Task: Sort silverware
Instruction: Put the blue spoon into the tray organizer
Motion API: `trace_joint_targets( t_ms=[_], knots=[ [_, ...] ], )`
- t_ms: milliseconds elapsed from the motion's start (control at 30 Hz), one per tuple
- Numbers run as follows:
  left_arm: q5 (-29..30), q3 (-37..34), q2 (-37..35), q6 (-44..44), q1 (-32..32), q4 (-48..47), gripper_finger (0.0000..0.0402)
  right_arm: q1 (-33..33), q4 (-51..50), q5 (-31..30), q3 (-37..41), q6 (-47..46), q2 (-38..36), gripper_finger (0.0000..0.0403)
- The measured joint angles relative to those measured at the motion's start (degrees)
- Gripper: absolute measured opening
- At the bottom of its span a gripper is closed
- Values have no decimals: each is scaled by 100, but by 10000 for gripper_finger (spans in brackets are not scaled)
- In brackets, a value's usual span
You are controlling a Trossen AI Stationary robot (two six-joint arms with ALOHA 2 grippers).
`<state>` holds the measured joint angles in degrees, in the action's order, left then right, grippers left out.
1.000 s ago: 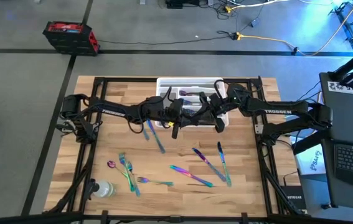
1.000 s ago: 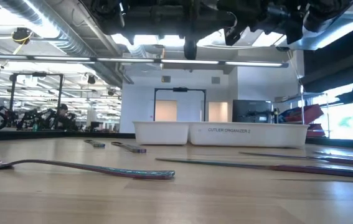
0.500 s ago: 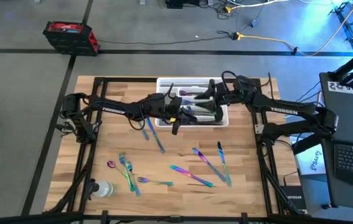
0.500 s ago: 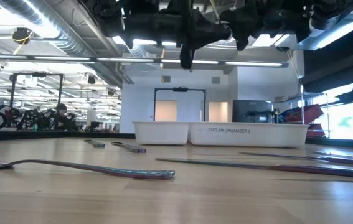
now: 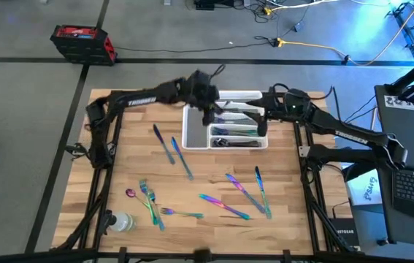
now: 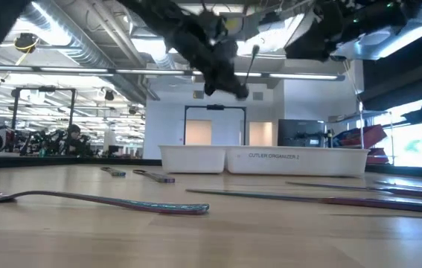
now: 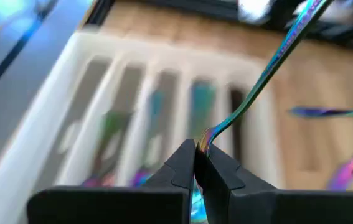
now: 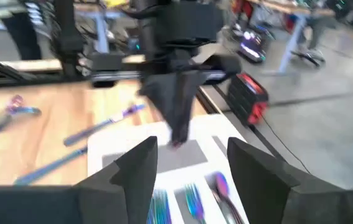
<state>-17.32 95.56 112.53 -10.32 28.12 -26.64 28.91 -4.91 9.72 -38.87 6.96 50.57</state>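
The left hand [image 7: 196, 163] was pinched tight on the end of a slim iridescent utensil [image 7: 269, 67], probably a fork or spoon, though its far end ran out of sight. It hung above the white tray [image 5: 189, 130] at the counter's [image 5: 294, 183] far edge. The right hand [image 8: 188, 168] hovered over the tray's other end, fingers spread and empty. Sorted pieces [image 5: 237, 131] lay in the compartments; loose silverware [image 5: 225, 206] lay scattered on the counter nearer the camera.

My wooden table [image 5: 126, 161], tray at the far edge.
On it I see the white tray [image 5: 192, 133], loose rainbow silverware [image 5: 236, 193] scattered nearer me, and a clear bottle [image 5: 121, 221] at the near-left corner.
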Motion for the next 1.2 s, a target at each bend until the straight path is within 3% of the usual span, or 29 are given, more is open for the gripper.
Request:
trace_joint_targets(
  t_ms=[200,367,533,700,833,1000,1200],
  knots=[
    [193,1640,1345,-544,392,-1673,0,0,-690,-510,0,-54,-331,179],
    [816,2360,2031,-924,341,-2137,0,0,-1171,-870,2,-66,-433,179],
    [1175,2565,2208,-1542,268,-2135,0,-2,-1350,-879,2,-120,-433,179],
    [2218,2560,2253,-2062,161,-2163,0,-2,-1379,-877,2,-207,-435,179],
    [2216,2561,2249,-2095,131,-2180,0,-2,-1377,-877,2,-219,-435,179],
    [1938,2560,2249,-1717,120,-2165,0,-2,-1466,-877,2,-277,-435,179],
    [2036,2560,2249,-1175,149,-2065,14,-2,-1524,-877,2,-372,-433,179]
  ],
)
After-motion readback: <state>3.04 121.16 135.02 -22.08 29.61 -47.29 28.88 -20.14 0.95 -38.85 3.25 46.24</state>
